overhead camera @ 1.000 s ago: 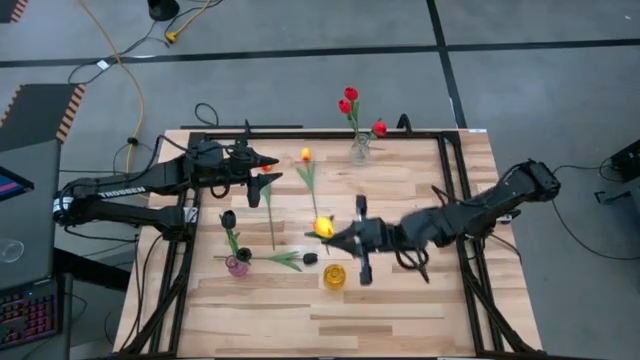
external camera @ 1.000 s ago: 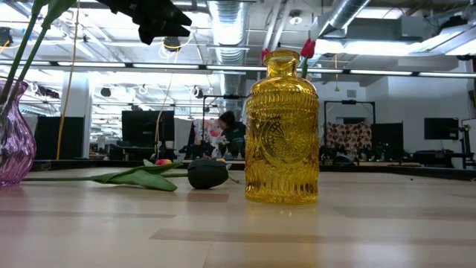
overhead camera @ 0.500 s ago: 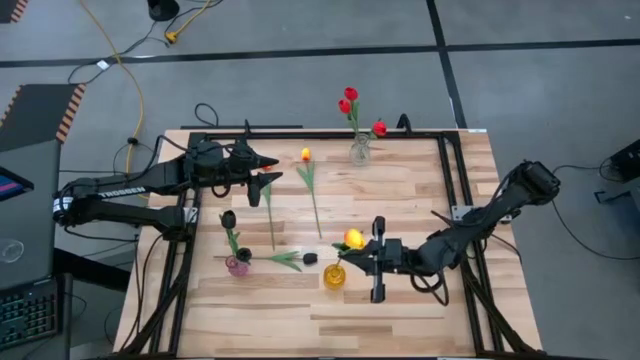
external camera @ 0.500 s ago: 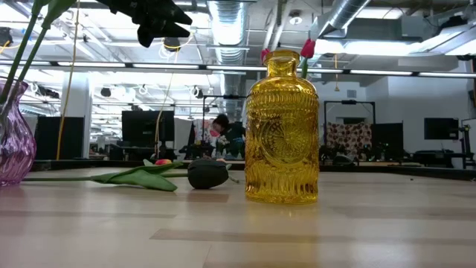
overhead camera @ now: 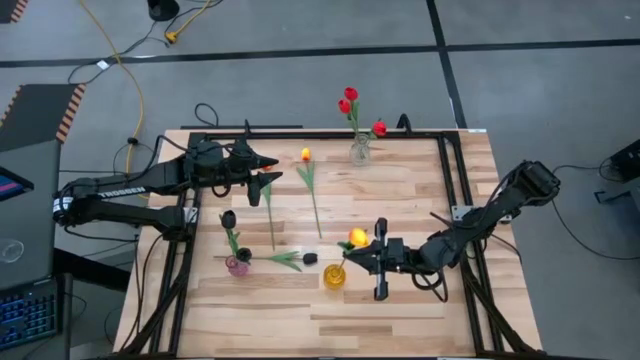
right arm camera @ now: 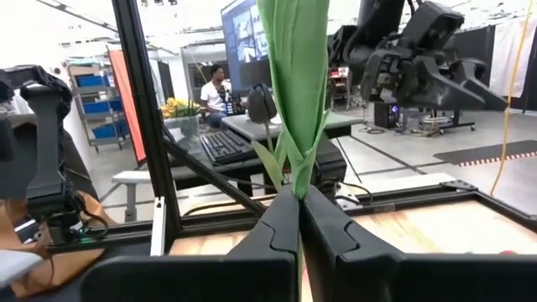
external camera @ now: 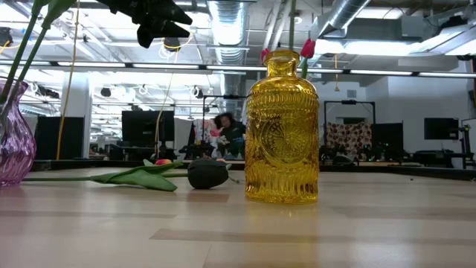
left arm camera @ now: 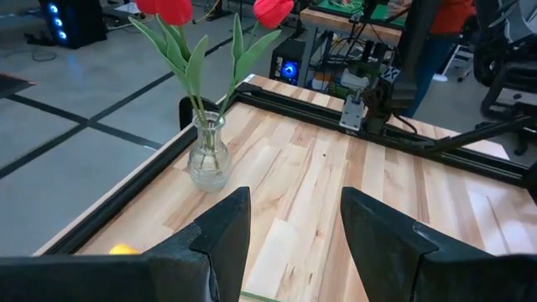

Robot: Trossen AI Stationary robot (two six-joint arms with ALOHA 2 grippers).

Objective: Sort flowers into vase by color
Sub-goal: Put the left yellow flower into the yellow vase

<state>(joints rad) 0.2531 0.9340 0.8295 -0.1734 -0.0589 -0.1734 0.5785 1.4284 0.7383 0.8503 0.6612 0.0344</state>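
The yellow tulip (overhead camera: 356, 238) is held by its thin stem in the closed right gripper (overhead camera: 372, 256), just beside the yellow vase (overhead camera: 334, 276). It is judged light and bendable. The left gripper (overhead camera: 262, 172) waits open over the table (overhead camera: 400, 310).

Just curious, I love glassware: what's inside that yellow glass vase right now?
In the low view the yellow vase shows no stem through its ribbed glass. The right gripper holds a yellow tulip beside its mouth. The vase's bottom cannot be made out from above.

Robotics lab: exposed ceiling ducts (external camera: 230, 18), monitors (external camera: 145, 126), workbench keyboard (right arm camera: 225, 144), floor cables (overhead camera: 120, 70).
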